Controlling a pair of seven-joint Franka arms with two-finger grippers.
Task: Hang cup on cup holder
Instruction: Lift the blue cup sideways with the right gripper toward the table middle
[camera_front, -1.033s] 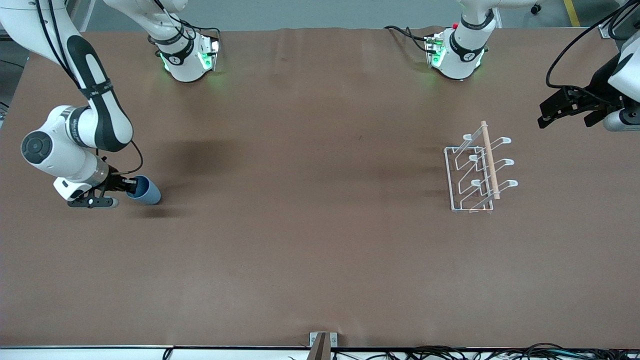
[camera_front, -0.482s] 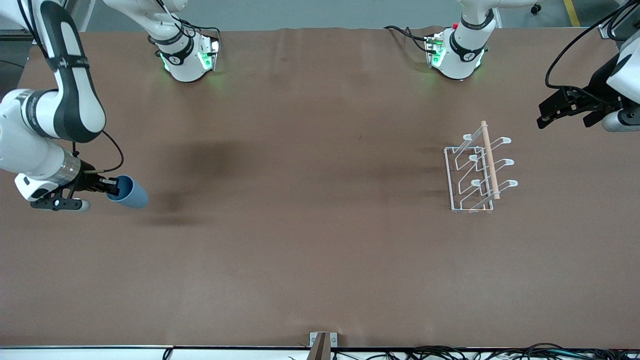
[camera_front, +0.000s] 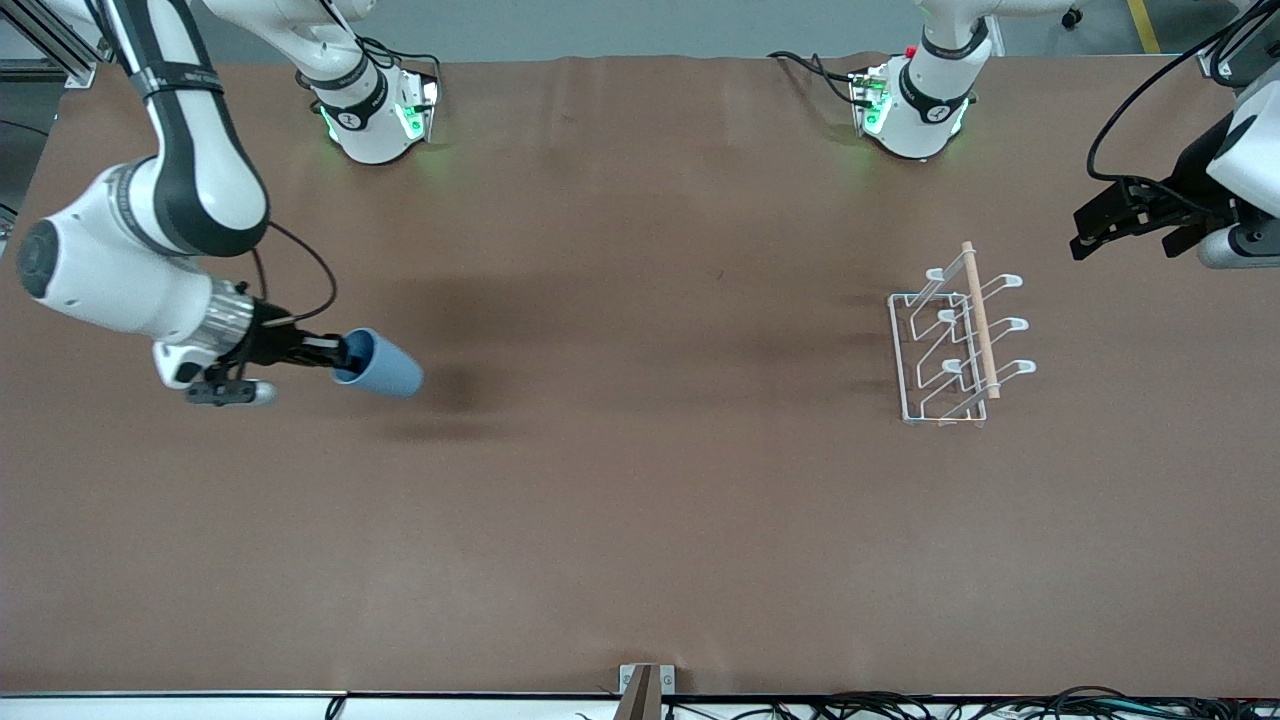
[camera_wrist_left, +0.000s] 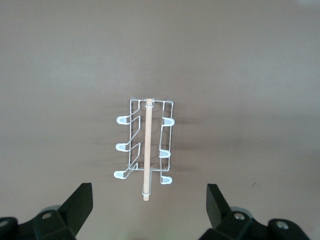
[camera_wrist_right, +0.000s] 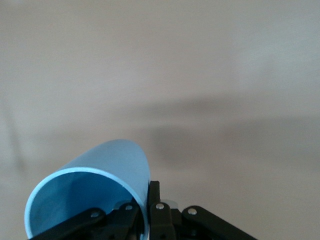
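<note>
Carried toward the cup holder (camera_front: 960, 340), the cup (camera_front: 382, 369) is gripped at its rim by the right gripper (camera_front: 335, 353) over the table's right-arm end; transport is underway, with a long crossing left. The left gripper (camera_front: 1120, 215) waits, spread wide, above the holder.

- Right gripper (camera_front: 335, 358) is up over the table (camera_front: 640, 520) at the right arm's end, pinching the rim of the cup (camera_front: 380, 366), one finger inside.
- Cup lies on its side in the air, base pointing to four o'clock in the front view.
- Cup holder (camera_front: 955, 340) stands on the table toward the left arm's end, well apart from the cup.
- Left gripper (camera_front: 1095, 215) waits, fingers spread, at one o'clock from the cup holder in the front view.
</note>
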